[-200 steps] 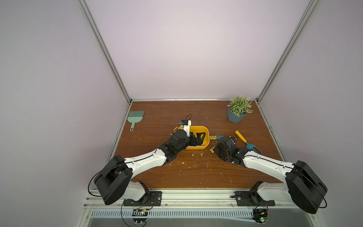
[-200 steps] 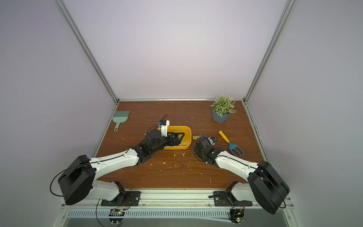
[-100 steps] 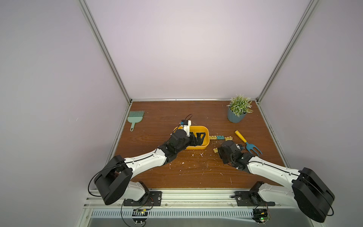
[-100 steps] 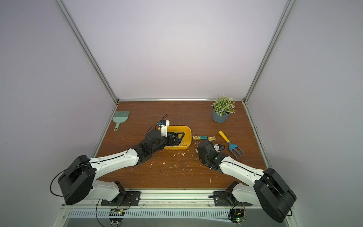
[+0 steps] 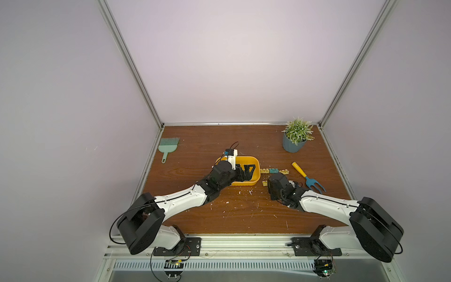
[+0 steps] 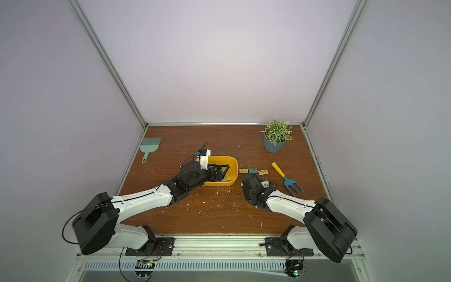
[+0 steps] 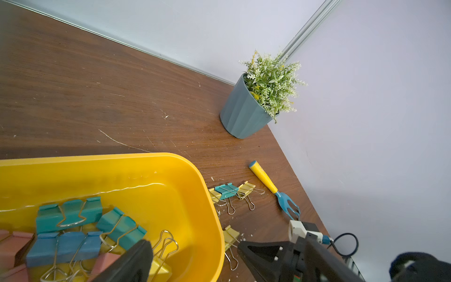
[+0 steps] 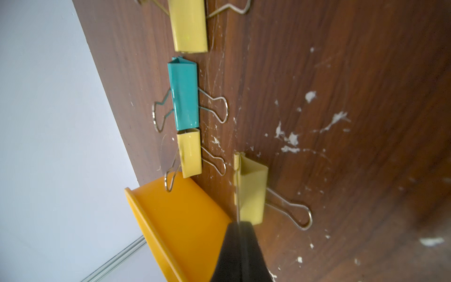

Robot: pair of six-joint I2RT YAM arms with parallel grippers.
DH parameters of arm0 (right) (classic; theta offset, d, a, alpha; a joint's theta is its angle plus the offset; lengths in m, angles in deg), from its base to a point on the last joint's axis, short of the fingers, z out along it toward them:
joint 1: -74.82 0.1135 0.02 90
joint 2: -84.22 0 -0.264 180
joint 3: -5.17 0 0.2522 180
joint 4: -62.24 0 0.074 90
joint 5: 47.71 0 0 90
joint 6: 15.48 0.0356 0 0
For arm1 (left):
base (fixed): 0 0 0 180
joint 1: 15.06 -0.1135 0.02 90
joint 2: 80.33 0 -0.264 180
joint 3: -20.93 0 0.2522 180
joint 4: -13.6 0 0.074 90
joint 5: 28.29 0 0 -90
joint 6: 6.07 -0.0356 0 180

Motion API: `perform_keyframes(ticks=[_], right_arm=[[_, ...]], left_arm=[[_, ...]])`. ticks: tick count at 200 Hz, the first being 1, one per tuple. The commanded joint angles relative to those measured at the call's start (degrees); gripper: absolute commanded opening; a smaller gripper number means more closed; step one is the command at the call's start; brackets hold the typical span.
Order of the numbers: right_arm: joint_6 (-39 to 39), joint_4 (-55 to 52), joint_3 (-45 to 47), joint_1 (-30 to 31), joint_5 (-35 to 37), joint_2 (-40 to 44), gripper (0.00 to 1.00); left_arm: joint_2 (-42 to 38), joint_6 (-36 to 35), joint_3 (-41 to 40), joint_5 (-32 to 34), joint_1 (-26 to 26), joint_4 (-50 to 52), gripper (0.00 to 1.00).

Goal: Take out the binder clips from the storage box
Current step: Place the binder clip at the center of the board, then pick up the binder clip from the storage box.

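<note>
The yellow storage box [image 5: 244, 158] sits mid-table, with several teal [image 7: 68, 212], blue, pink and yellow binder clips heaped inside. My left gripper [image 5: 246, 172] hangs open over the box's right end, holding nothing; one finger [image 7: 134, 261] shows above the heap. Right of the box, three clips lie in a row [image 5: 273, 170]. A fourth, yellow clip [image 8: 251, 190] lies on the table by the box's front right corner [image 8: 180, 219]. My right gripper [image 8: 238, 224] is shut on that clip's raised wire handle.
A potted plant [image 5: 294, 144] stands at the back right. A yellow-handled blue garden fork [image 5: 308, 177] lies right of the clip row. A green hand brush [image 5: 168, 147] lies at the back left. White specks [image 5: 244, 193] dot the wood in front of the box.
My right gripper has drawn back a little toward the table's front, uncovering the row of clips. The left arm has not moved.
</note>
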Motion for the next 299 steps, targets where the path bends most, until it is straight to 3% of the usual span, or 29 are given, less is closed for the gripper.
perform_keyframes(ticks=[1, 69, 98, 127, 141, 169, 192, 211, 273, 299], right_arm=[[2.1, -2.7, -1.6, 0.8, 1.4, -0.7, 0.07], [-3.4, -5.3, -0.3, 2.8, 1.1, 5.3, 0.32], [-7.8, -11.9, 1.3, 4.1, 2.9, 11.3, 0.34], [-21.0, -12.2, 0.6, 4.1, 5.4, 15.2, 0.33], [-35.5, -6.7, -1.0, 4.1, 5.3, 15.2, 0.33], [-60.8, 2.2, -6.7, 3.9, -3.0, 9.8, 0.33], [-72.7, -2.6, -14.9, 3.3, -9.4, 2.8, 0.32], [-79.2, -6.7, -20.1, 2.9, -11.8, -1.9, 0.32], [-90.0, -15.1, -30.5, -0.6, -20.6, -12.2, 0.31], [-92.7, -21.5, -35.6, -1.1, -19.7, -17.5, 0.31]], left_arm=[[-0.6, -0.3, -0.1, -0.1, -0.6, 0.2, 1.0], [-0.4, -1.1, 0.3, -0.4, -0.6, 0.8, 1.0], [-0.4, -2.1, 0.7, 0.4, -0.6, 2.1, 1.0], [-0.6, -2.9, 0.8, 2.4, -0.7, 3.7, 1.0], [-0.8, -2.7, 1.1, 3.4, -1.0, 5.0, 1.0], [-1.9, -3.8, 0.9, 5.4, -2.2, 8.1, 0.99], [-3.8, -3.4, 0.0, 6.3, -3.7, 10.1, 0.99], [-5.2, -3.6, -0.6, 8.6, -4.2, 12.2, 1.0], [-8.2, -3.4, -5.1, 9.7, -5.9, 14.2, 1.0], [-9.4, -4.1, -5.6, 10.6, -5.9, 14.5, 1.0]])
